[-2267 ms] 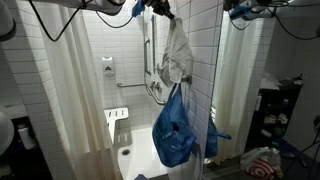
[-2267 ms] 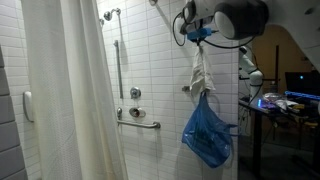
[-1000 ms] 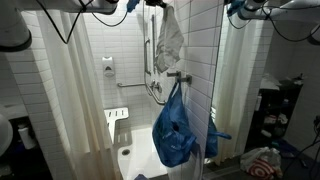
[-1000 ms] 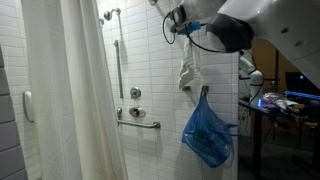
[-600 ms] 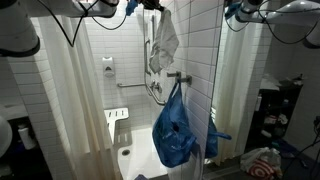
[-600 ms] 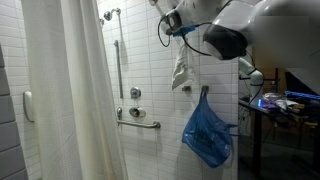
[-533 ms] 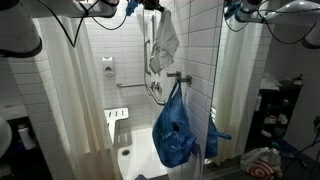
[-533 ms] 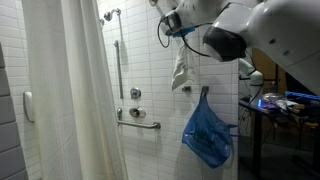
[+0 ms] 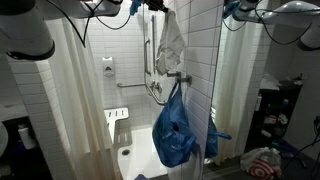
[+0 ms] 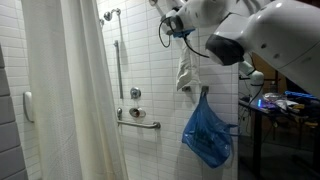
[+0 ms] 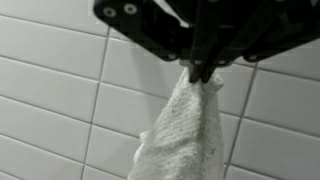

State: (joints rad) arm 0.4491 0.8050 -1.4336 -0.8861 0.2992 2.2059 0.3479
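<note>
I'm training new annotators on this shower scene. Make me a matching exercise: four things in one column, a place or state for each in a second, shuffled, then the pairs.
Things:
1. towel
2. bag
3. curtain
4. grab bar

Places or states:
A. horizontal on the tiled wall
B. pinched in the shut claw
C. blue, hanging lower than the towel
D. hanging in long folds

Pairs: 1-B; 2-C; 3-D; 4-A
</note>
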